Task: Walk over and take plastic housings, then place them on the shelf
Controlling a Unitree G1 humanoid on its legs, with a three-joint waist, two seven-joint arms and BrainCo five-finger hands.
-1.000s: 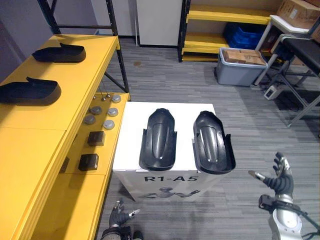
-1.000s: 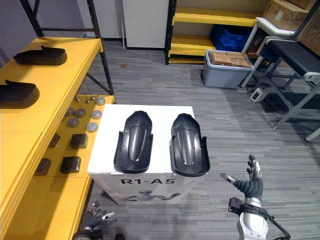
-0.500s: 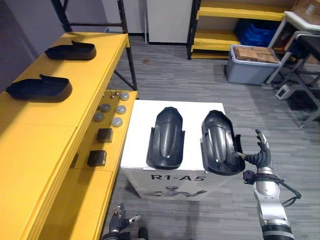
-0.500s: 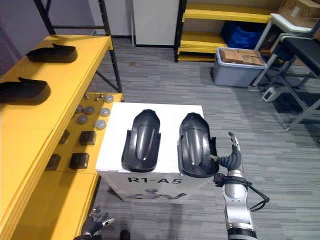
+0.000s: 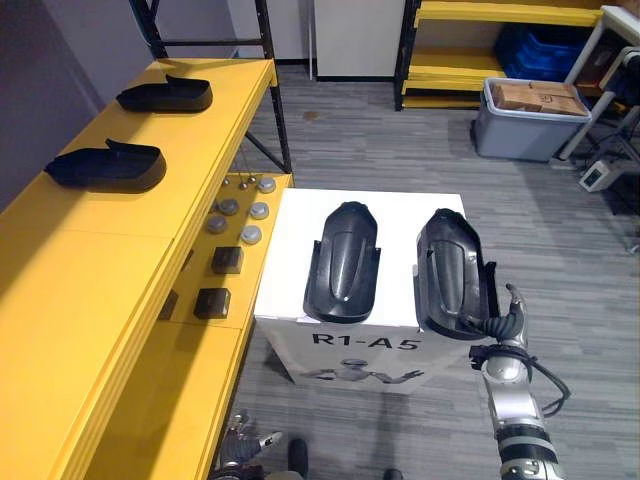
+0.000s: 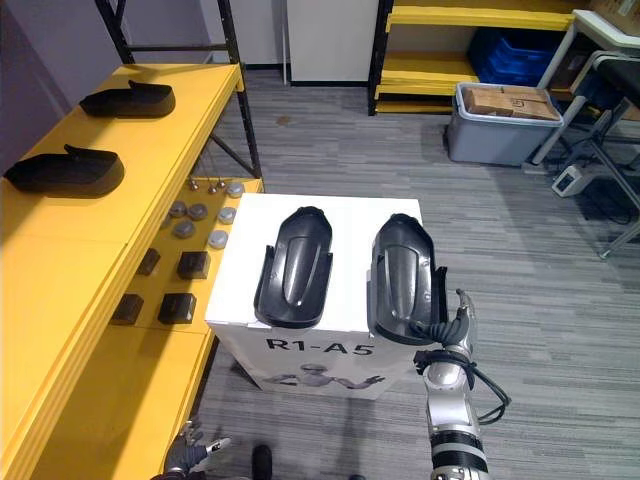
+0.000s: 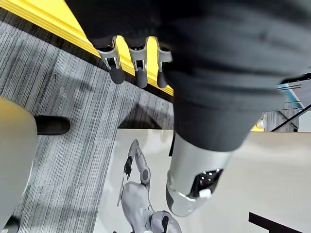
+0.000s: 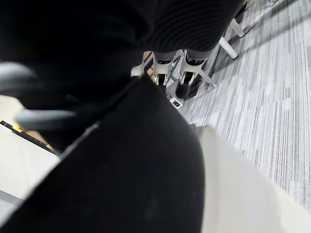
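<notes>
Two black plastic housings lie side by side on a white box [image 5: 292,215]: the left housing [image 5: 342,260] and the right housing [image 5: 450,268]. My right hand [image 5: 503,322] is at the near right corner of the right housing, open, its thumb against the housing's rim and its fingers pointing up beside it. In the right wrist view that housing [image 8: 136,170] lies right under the hand, with the fingers [image 8: 165,65] past its edge. My left hand [image 5: 238,447] hangs low by the floor, open, its fingers [image 7: 138,68] relaxed. Two more housings [image 5: 105,165] [image 5: 165,95] rest on the yellow shelf [image 5: 90,260] at the left.
The shelf's lower level holds metal discs [image 5: 240,212] and dark blocks [image 5: 212,300]. At the back right stand a grey bin [image 5: 530,125] with a cardboard box, a blue crate [image 5: 540,45] in a yellow rack, and metal table legs [image 5: 625,150].
My right hand has risen from low at the right to the right housing's near corner. The camera has turned left. The left hand stays low.
</notes>
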